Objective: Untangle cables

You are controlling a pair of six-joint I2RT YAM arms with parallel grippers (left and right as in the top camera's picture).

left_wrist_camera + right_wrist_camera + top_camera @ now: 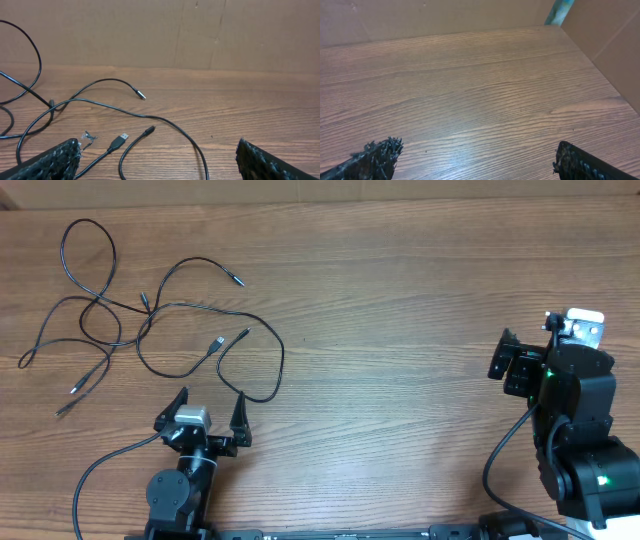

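Observation:
Several thin black cables [100,300] lie loosely crossed over one another at the far left of the wooden table. One long loop [277,360] reaches toward the middle. My left gripper [212,400] stands open just in front of that loop, touching nothing. In the left wrist view a flat USB plug [121,138] and a smaller plug [149,130] lie just ahead of my open left gripper [157,160], and a cable [170,122] curves down between the fingers [55,160]. My right gripper [510,360] is far off at the right. It shows open [477,160] over bare wood, with no cable in its view.
A brown cardboard wall [200,30] stands behind the table. In the right wrist view the table's edge [605,75] runs along the right, with a teal post [560,10] at the far corner. A thick black wire [100,470] trails from the left arm's wrist.

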